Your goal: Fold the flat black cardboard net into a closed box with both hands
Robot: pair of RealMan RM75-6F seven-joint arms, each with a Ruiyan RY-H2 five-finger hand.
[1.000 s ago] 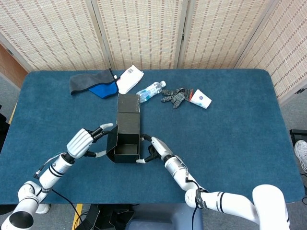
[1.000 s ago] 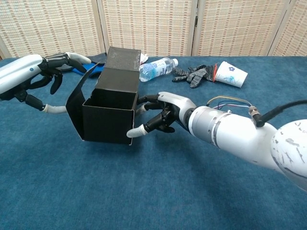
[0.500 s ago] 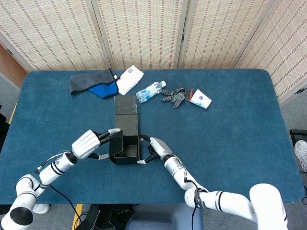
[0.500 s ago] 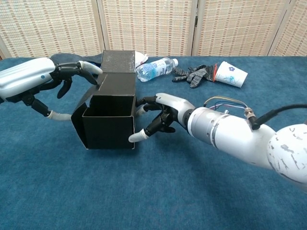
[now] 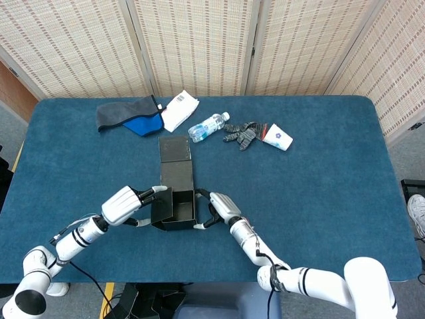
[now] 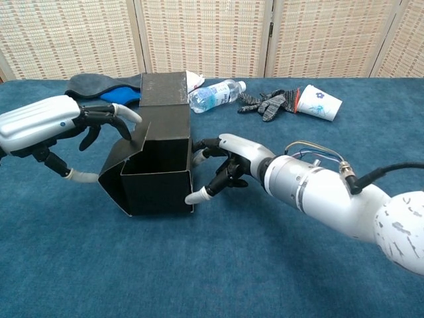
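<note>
The black cardboard box [image 5: 174, 207] [image 6: 158, 191] stands partly folded on the blue table, open at the top. Its long lid flap [image 5: 174, 149] [image 6: 164, 89] stretches back from the rear wall. My left hand [image 5: 123, 206] [image 6: 50, 126] is at the box's left side, fingers [image 6: 122, 114] on the top edge of the angled left side flap [image 6: 122, 173] and thumb near its lower edge. My right hand [image 5: 219, 207] [image 6: 232, 162] rests against the box's right wall with fingers spread, thumb by the bottom front corner. Neither hand grips anything.
Behind the box lie a water bottle [image 5: 208, 125], dark gloves [image 5: 242, 133], a tipped paper cup [image 5: 277, 137], a grey and blue cloth [image 5: 131, 116] and a white packet [image 5: 179, 108]. Woven screens close off the back.
My left hand has moved right and pushed the left side flap in toward the box. The box slid slightly nearer, and my right hand stayed against its right wall.
</note>
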